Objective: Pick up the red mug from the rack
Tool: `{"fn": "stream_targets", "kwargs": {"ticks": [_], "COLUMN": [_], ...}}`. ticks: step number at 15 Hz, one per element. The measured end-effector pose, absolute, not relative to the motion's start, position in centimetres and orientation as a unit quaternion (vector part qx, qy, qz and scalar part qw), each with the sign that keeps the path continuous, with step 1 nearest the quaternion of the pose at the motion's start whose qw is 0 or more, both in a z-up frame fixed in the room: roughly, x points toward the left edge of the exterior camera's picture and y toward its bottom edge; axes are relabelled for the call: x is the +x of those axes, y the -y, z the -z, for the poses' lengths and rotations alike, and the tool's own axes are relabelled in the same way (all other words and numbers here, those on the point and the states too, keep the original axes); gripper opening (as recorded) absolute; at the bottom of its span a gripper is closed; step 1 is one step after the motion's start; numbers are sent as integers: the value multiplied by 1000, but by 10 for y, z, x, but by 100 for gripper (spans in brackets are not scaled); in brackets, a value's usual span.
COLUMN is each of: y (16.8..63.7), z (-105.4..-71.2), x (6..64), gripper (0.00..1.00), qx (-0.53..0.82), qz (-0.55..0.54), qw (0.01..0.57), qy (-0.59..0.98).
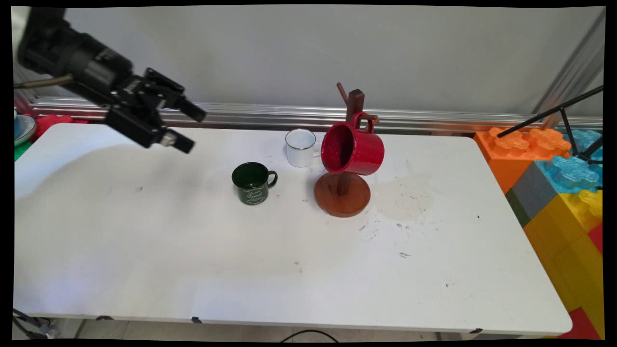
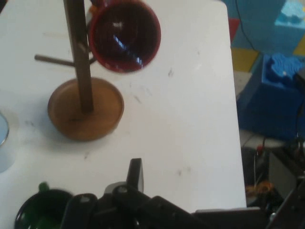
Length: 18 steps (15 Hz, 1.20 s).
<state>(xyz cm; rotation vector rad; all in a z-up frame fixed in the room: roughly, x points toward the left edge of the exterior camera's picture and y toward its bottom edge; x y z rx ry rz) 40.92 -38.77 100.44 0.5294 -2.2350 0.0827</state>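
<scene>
Above the table's far left corner, the gripper [image 1: 185, 127] hangs clear of the table [image 1: 144, 250] with its two fingers spread apart and nothing between them. The nearest thing is the dark green mug [image 1: 253, 183], upright near the middle of the table toward the far edge, handle to the right. A white enamel mug [image 1: 300, 147] stands behind it, close to the far edge. Just beside it, a red mug [image 1: 353, 148] hangs by its handle on a wooden mug tree [image 1: 343, 193], mouth tilted leftward. The hand view shows the red mug's interior [image 2: 125, 34] and a bare side peg; only the main view shows the gripper's height and spread.
</scene>
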Motion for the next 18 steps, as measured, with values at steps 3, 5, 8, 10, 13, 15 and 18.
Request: {"fn": "stream_targets", "kwargs": {"ticks": [3,5,8,10,13,15,18], "y": [390,393,399,405,413,420,429], "z": [-1003,-999,-991,-982,-967,-955,-938], "x": [377,349,311,288,261,242,221], "gripper": [100,100,100,100,100,100,100], "qx": [232,252,272,283,300,315,333], "qz": [-33,-36,-43,-50,-59,-64,-70], "qw": [414,422,441,450,453,453,451], "qy": [880,870,854,846,837,831,825]}}
